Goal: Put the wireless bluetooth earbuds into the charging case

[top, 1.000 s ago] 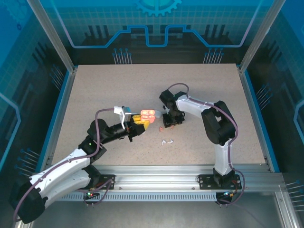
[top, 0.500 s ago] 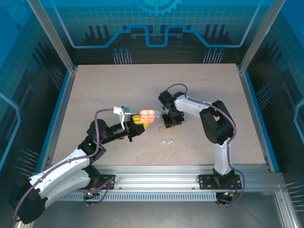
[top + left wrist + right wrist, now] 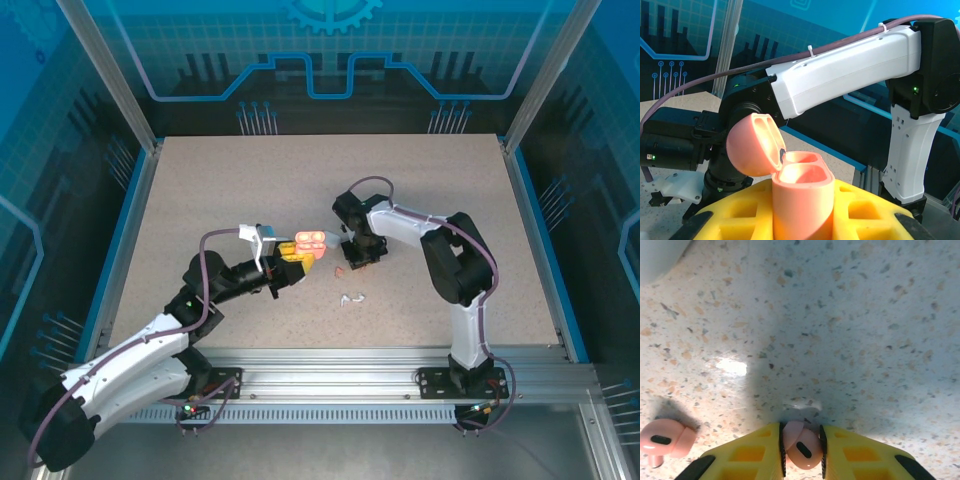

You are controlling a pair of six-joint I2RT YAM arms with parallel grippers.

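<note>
The left gripper (image 3: 802, 222) has its yellow fingers (image 3: 735, 215) pressed against both sides of the salmon charging case (image 3: 802, 197), which stands upright between them. Its hinged lid (image 3: 752, 145) is tipped open to the left, and the two hollow wells inside the case look empty. In the top view the case (image 3: 311, 239) sits near the middle of the speckled table (image 3: 200, 180), at the tip of the left gripper (image 3: 301, 257), with its open side facing up. The right gripper (image 3: 357, 258) is just to the right of the case, pointing down at the tabletop. In the right wrist view, the right gripper (image 3: 801, 454) pinches a salmon earbud (image 3: 801, 444) between its yellow fingers (image 3: 760, 450), both of which touch the earbud, right at the table surface. A second salmon earbud (image 3: 665, 439) lies loose on the table to the left of that grip, apart from the fingers. Two white earbuds (image 3: 350, 298) lie close together on the table nearer the arm bases, well clear of both grippers.
</note>
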